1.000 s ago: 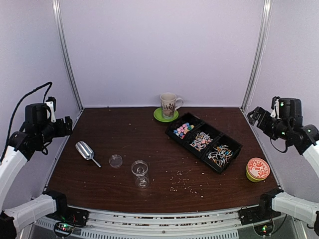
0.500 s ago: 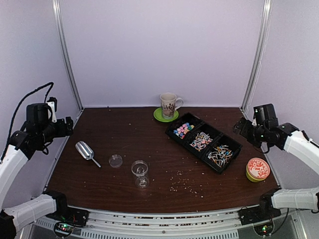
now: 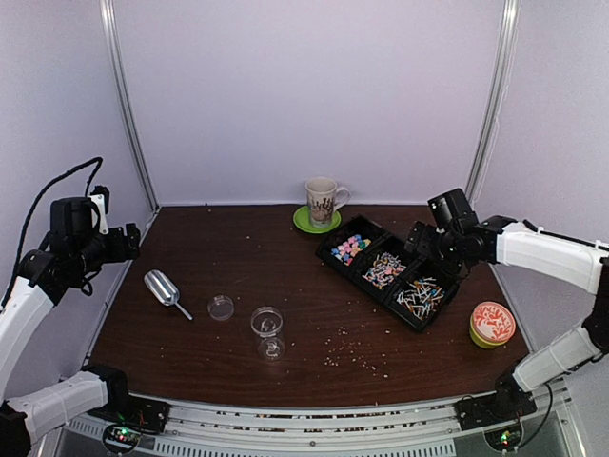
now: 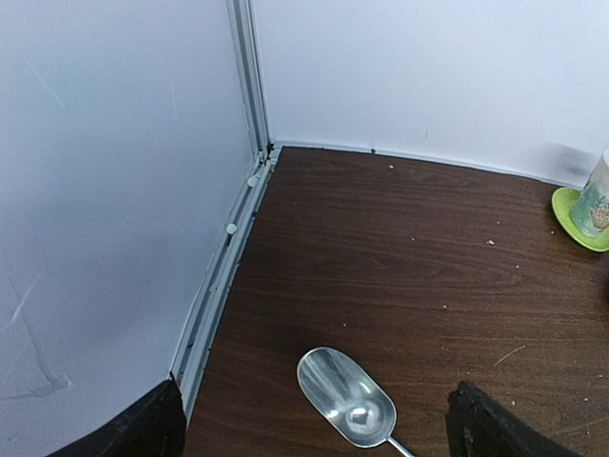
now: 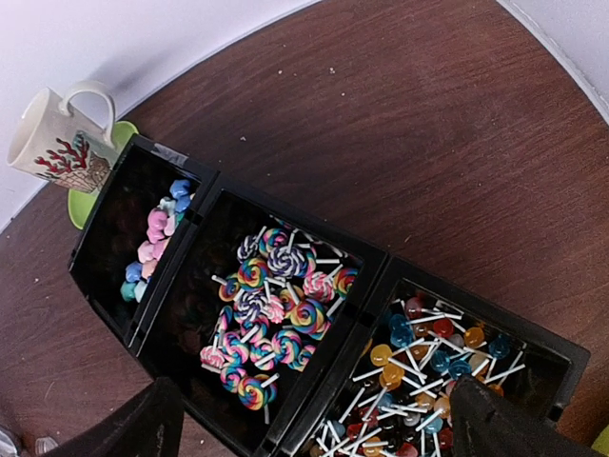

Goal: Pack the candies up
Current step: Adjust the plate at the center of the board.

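Note:
The candies lie in a black three-part tray (image 3: 441, 306) right of centre. Pastel pieces (image 3: 350, 248) fill its far compartment, swirl lollipops (image 3: 383, 269) the middle one, ball lollipops (image 3: 419, 295) the near one. My right gripper (image 3: 425, 246) hovers open just above the tray, nothing between its fingers. From the right wrist I look down on the pastel pieces (image 5: 157, 238), swirl lollipops (image 5: 271, 305) and ball lollipops (image 5: 438, 352), with the open right gripper (image 5: 309, 419) over the tray's rim (image 5: 385, 255). My left gripper (image 3: 124, 243) hangs open high at the left wall, above the table.
A metal scoop (image 3: 164, 288) (image 4: 347, 398) lies at the left. An open clear jar (image 3: 267, 328) and its lid (image 3: 221, 307) stand near the front centre. A mug (image 3: 322, 200) on a green saucer (image 3: 317, 221) stands at the back. An orange tin (image 3: 492, 324) sits front right, crumbs (image 3: 357, 352) scattered nearby.
My right arm has swung in from the right wall, leftward and down, to hover over the candy tray. The left arm and everything on the table have stayed put.

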`<action>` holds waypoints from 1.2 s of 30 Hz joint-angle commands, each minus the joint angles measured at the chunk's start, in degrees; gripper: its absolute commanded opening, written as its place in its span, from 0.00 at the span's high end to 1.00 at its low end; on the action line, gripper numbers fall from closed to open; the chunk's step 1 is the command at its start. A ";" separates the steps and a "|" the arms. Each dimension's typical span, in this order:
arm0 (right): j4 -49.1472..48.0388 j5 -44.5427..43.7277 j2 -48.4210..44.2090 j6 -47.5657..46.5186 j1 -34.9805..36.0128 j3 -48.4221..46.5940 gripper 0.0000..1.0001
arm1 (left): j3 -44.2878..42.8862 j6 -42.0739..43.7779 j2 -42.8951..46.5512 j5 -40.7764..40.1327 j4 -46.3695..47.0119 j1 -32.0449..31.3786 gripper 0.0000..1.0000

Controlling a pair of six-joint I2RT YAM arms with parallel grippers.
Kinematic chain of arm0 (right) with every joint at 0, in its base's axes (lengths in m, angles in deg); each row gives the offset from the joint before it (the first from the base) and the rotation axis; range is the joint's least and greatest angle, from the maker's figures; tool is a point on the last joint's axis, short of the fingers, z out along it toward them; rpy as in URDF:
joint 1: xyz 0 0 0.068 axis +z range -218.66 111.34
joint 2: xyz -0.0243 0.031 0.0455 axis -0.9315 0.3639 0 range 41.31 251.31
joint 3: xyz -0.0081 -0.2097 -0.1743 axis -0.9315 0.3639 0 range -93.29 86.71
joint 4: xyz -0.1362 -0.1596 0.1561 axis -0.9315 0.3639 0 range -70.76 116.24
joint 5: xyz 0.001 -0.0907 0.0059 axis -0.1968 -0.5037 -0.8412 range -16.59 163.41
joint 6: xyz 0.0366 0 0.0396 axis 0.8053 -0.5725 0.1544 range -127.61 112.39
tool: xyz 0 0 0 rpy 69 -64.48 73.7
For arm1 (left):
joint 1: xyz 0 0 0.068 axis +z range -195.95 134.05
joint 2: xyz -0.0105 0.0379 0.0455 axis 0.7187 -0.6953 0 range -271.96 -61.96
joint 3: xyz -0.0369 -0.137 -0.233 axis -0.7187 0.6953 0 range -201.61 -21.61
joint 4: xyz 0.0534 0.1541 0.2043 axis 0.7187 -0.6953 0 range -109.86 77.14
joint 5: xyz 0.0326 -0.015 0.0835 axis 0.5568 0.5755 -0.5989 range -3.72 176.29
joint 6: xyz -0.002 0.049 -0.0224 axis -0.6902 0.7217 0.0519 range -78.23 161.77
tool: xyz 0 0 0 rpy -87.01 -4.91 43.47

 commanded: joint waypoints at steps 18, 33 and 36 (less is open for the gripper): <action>0.86 -5.16 19.05 3.19 0.86 -8.64 0.11 | 0.17 -0.58 0.27 1.31 0.77 0.51 0.02; 0.43 -5.55 20.89 1.96 2.13 -8.54 0.40 | 0.26 -0.58 0.61 1.49 0.85 0.51 0.02; 0.57 -6.08 20.83 1.33 2.66 -8.43 0.42 | 0.26 -0.58 0.62 1.40 0.83 0.53 0.02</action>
